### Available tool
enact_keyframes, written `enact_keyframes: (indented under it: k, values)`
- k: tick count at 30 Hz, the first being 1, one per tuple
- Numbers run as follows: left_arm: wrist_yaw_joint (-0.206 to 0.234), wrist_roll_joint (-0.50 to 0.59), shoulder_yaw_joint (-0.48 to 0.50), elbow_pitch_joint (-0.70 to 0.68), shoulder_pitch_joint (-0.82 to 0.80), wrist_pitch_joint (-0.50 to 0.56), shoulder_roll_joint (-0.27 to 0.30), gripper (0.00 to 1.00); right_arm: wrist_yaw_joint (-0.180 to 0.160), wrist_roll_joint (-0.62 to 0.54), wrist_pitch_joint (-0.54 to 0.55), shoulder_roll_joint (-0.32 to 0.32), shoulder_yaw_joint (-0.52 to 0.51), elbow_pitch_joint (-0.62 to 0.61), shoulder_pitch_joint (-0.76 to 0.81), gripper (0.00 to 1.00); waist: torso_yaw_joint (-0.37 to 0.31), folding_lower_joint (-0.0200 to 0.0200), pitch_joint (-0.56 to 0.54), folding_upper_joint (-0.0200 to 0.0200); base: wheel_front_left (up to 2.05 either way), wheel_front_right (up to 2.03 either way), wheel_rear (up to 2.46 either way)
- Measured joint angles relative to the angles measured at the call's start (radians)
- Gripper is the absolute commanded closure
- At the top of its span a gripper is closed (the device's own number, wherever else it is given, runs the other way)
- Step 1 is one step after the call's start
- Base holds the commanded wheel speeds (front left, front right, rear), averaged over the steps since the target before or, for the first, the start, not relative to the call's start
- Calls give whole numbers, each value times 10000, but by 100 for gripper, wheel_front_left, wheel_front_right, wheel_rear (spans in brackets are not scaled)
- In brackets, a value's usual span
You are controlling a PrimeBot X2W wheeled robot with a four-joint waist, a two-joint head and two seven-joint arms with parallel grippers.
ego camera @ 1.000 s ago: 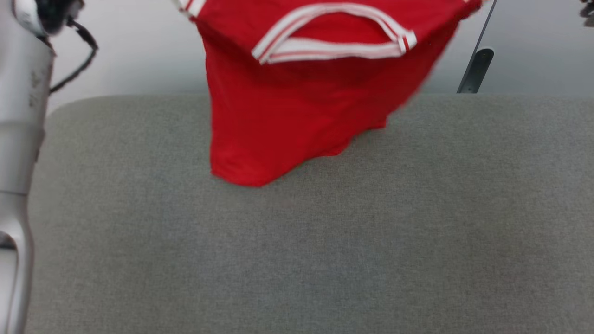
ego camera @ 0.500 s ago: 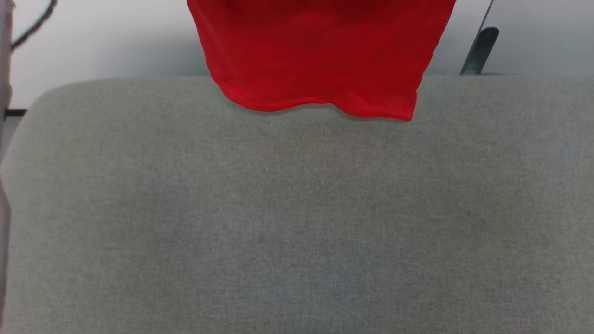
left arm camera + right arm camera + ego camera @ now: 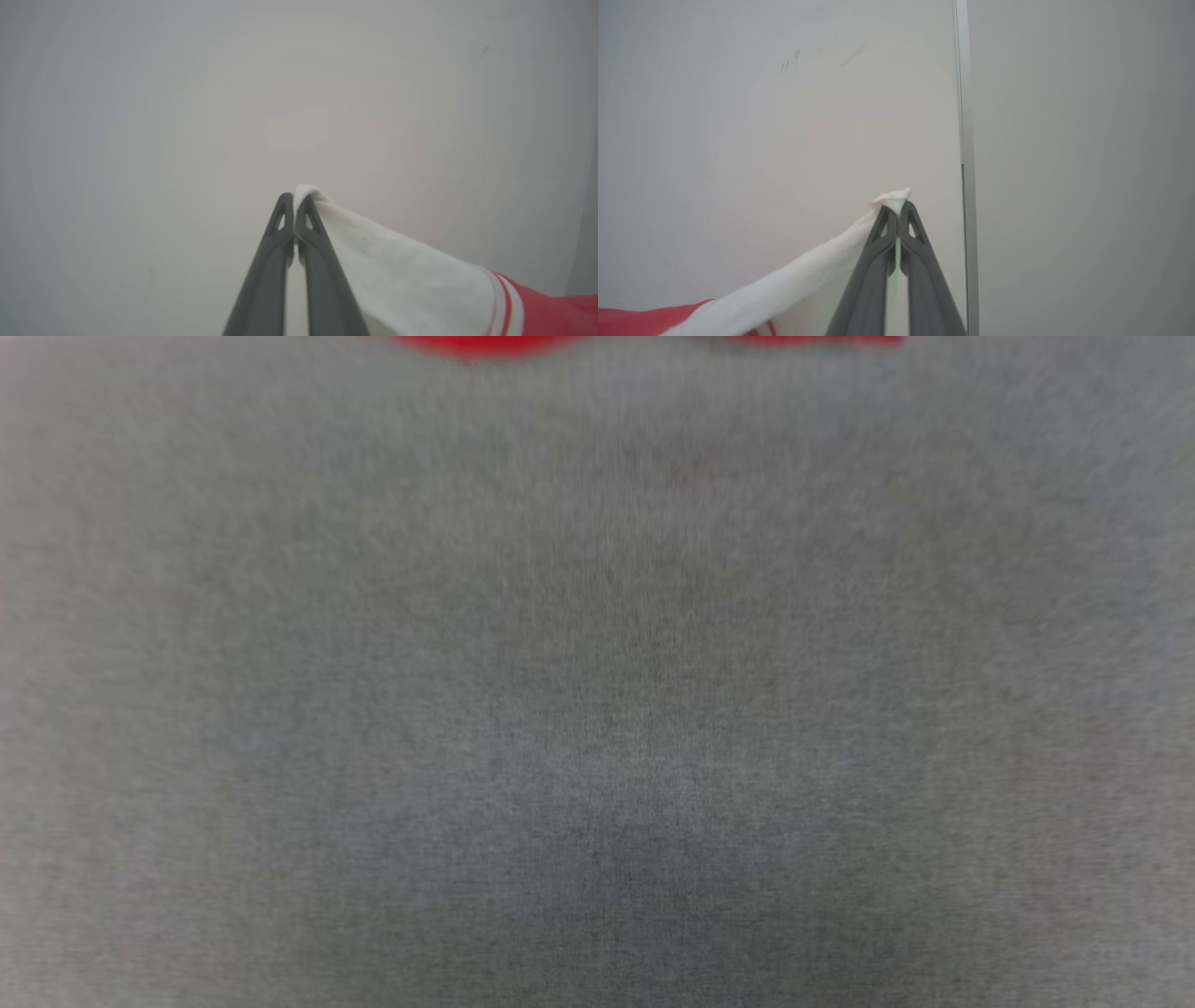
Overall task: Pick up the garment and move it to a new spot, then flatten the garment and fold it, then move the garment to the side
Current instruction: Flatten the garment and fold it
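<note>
White-sleeved red garment [image 3: 411,280] in left gripper [image 3: 294,201] and right gripper [image 3: 897,210]

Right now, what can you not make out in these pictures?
Head view: the red jersey-style garment is cut off by the top edge and blurred.
Head view: the grey fabric surface is blurred; its edges lie outside the frame.
Wrist views: the left gripper and right gripper each pinch the garment; frame edges cut off the rest.
</note>
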Motion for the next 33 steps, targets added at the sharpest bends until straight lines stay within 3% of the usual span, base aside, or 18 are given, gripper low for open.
enact_keyframes:
  k: [3,7,15,27,33]
  values:
    - [-115,19,35,13,-661,-709,-127,100,0,-441,-111,-219,-305,-405,-373,100,21,0,726,0,0,0,0]
    - [-247,-134,157,167,-1308,-1204,-332,100,0,-1285,-136,-468,-872,-1814,-633,100,134,0,1686,0,0,0,0]
    - [-472,-447,430,669,-1501,-1942,-493,100,0,-2706,-138,-301,-1739,-3037,-552,100,729,0,3253,0,0,0,0]
    - [-640,-882,566,1582,-242,-2104,-1003,100,2,-3636,-138,77,-2226,-2092,-81,100,1917,0,4172,0,0,0,0]
    - [-740,-1089,393,1881,152,-1110,-1022,100,0,-3231,-140,40,-1960,-1511,148,100,1990,0,3854,0,0,0,0]
